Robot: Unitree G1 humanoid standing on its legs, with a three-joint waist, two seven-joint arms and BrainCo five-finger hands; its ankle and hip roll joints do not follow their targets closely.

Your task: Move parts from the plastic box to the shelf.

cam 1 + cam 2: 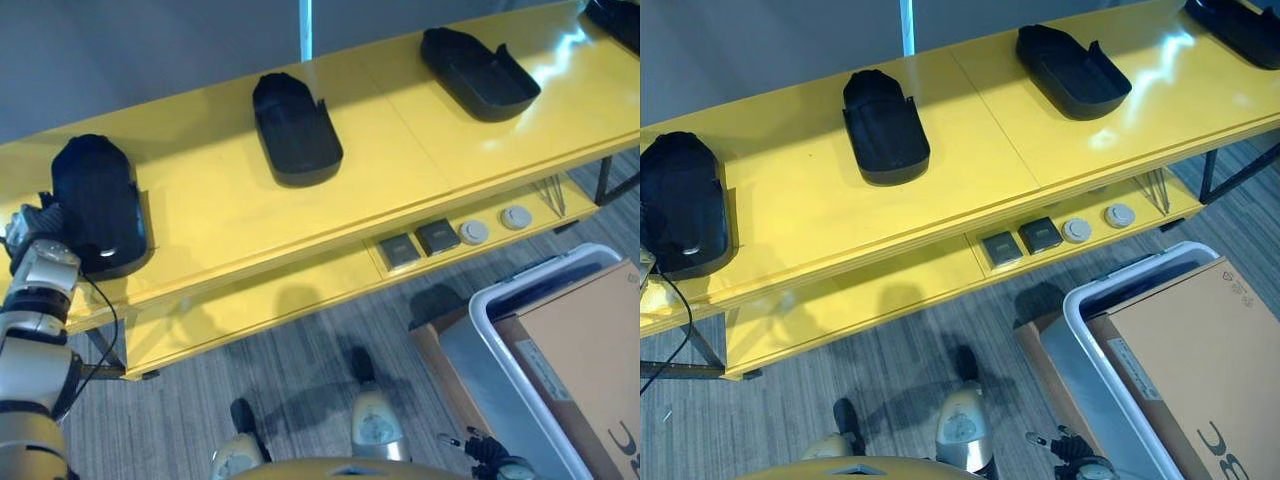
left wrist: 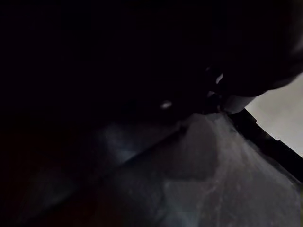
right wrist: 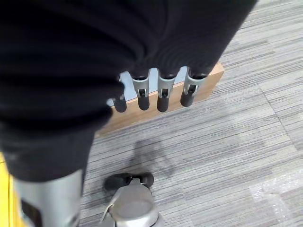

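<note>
Black parts (image 1: 296,128) along yellow shelf (image 1: 400,130); left hand (image 1: 30,228) possibly behind one.

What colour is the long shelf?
Bright yellow; the shelf shows best in the left eye view.

Legible text: none; cardboard box (image 1: 1200,360) in the plastic box (image 1: 1092,345) bears a pale label with print too small to read, and large black marks cut off at its corner, not readable as a word; shelf (image 1: 970,150) unmarked.
</note>
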